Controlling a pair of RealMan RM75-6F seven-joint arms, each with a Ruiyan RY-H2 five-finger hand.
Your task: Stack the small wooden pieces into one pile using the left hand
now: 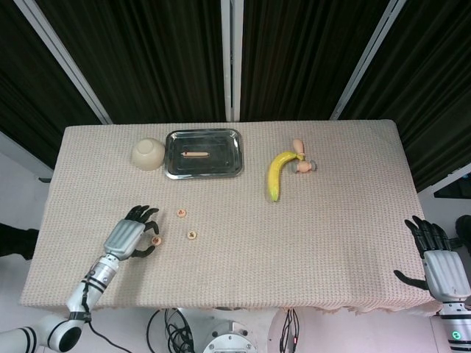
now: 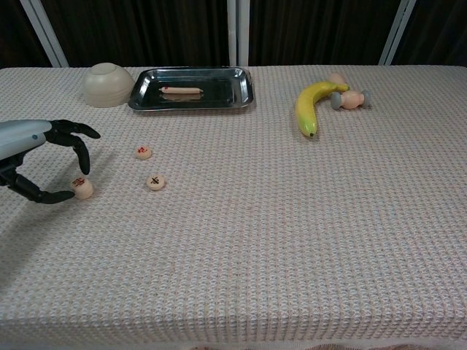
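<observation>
Wooden pile of small round pieces (image 2: 82, 188) stands near the left edge of the desk (image 2: 277, 240), a red-marked piece on top; how many discs it holds cannot be told. The left hand (image 1: 131, 234) lies around it, dark fingers (image 2: 80, 146) curved over the pile and the thumb below it. The fingertips seem to sit at or just off the pile's rim; whether they pinch it cannot be told. Two more wooden pieces lie loose to the right of the pile: one with a red mark (image 2: 144, 152) further back, and one with a dark mark (image 2: 155, 182) nearer the front, apart from each other and from the pile.

Behind these, toward the far edge, an upturned cream bowl (image 2: 107, 84) rests beside a metal tray (image 2: 237, 93); a small sausage-like item (image 2: 181, 90) lies inside the tray. Further right, a yellow banana (image 2: 311, 104) lies beside a pale wooden toy with grey ends (image 2: 349, 97), the two touching or nearly so. A beige woven cloth covers the desk, and dark curtains hang behind it.

The right hand (image 1: 436, 255), seen only in the head view, sits at the desk's front right corner, well apart from every object; its fingers are spread and hold nothing.
</observation>
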